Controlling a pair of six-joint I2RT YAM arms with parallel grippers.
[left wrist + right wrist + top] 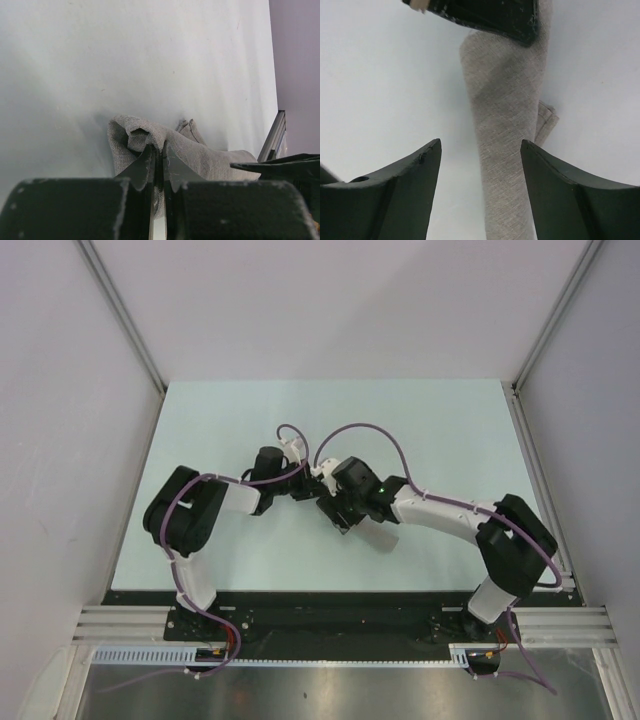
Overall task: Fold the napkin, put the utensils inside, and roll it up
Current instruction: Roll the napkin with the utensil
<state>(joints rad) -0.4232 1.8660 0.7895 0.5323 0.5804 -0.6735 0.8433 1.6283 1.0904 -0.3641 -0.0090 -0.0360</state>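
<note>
The napkin (pixel 504 150) lies on the table as a long, narrow grey-beige roll; one end shows in the top view (pixel 378 537). My left gripper (pixel 159 151) is shut on a bunched fold at one end of the napkin (pixel 205 157). In the top view it sits mid-table (pixel 312 490). My right gripper (pixel 480 142) is open and hovers over the roll, with a finger on either side and neither touching it. In the top view it is close beside the left one (pixel 343 517). The wooden spoon is hidden.
The pale table top (pixel 230 430) is bounded by metal rails at the right (pixel 530 470) and the near edge (pixel 340 620). Grey walls stand on both sides. The right gripper's finger (pixel 280 167) shows at the right of the left wrist view.
</note>
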